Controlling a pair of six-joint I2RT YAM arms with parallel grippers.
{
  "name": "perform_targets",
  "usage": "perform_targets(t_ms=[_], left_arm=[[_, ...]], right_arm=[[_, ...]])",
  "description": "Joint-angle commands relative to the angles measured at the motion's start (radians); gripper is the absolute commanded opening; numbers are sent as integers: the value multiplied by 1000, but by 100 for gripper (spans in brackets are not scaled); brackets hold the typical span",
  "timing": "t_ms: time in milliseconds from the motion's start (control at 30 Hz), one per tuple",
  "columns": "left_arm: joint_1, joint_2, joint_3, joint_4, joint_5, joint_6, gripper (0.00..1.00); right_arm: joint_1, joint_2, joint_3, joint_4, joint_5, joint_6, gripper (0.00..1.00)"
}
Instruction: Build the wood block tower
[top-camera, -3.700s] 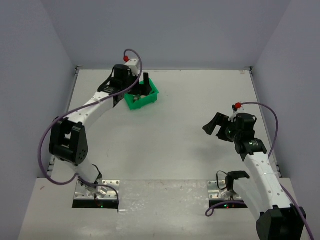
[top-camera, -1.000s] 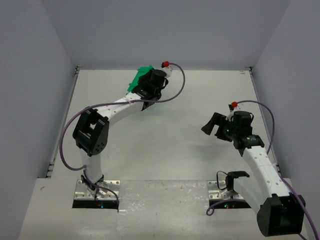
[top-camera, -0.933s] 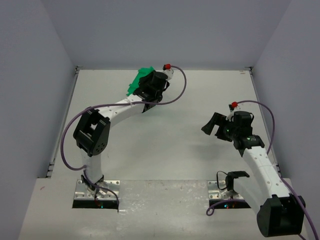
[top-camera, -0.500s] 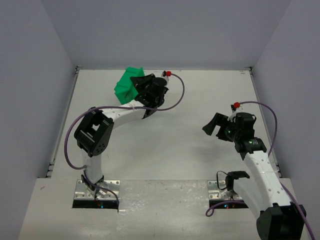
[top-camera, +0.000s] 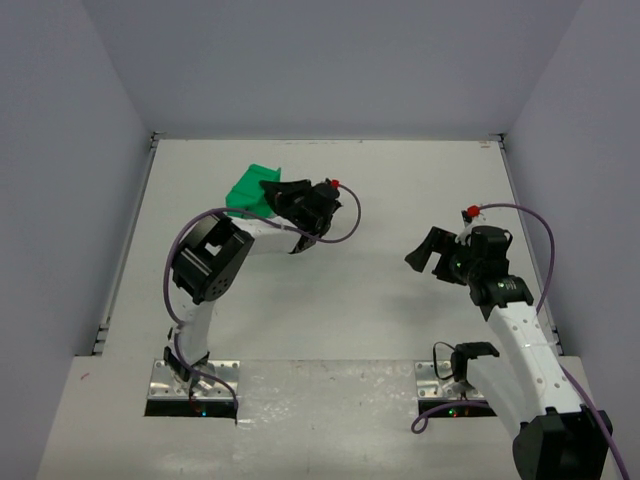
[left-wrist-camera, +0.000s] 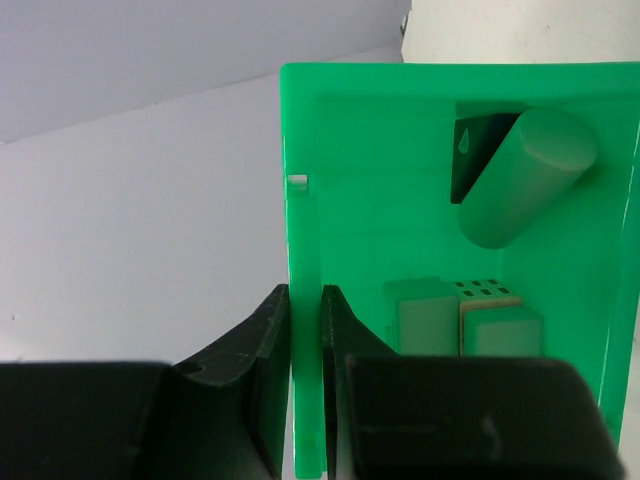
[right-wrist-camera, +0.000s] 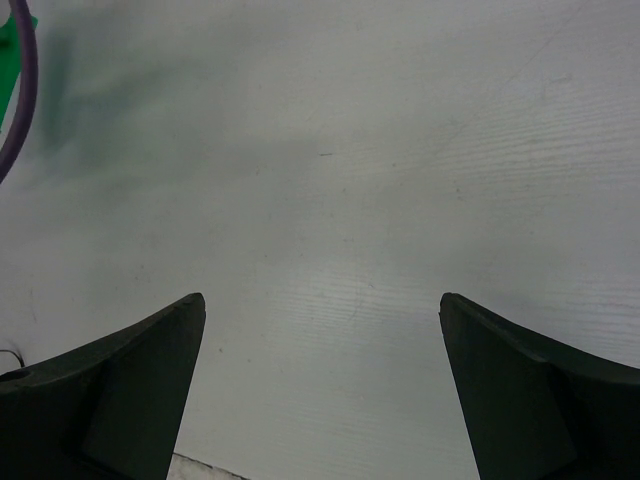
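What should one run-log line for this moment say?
left hand: shut on green bin wall | wood blocks: inside bin | right hand: open, empty

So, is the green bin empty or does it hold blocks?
Not empty: a pale green cylinder, a dark piece and pale green cubes lie inside the bin.

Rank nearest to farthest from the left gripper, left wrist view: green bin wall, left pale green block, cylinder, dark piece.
1. green bin wall, clamped between the left gripper fingers.
2. left pale green block, just right of them.
3. cylinder, upper right.
4. dark piece, behind the cylinder.
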Motion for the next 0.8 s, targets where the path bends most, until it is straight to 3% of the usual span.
perform_targets(t_ms=[0, 333, 767], left_arm=[[-27, 32, 2, 50, -77, 49, 0], [-34, 174, 0, 36, -237, 106, 0], [-57, 186, 2, -66, -232, 58, 0]], right_arm=[[-1, -14, 5, 15, 7, -6, 99], [1, -22, 6, 10, 5, -4, 99], [0, -19, 0, 21, -9, 0, 99]])
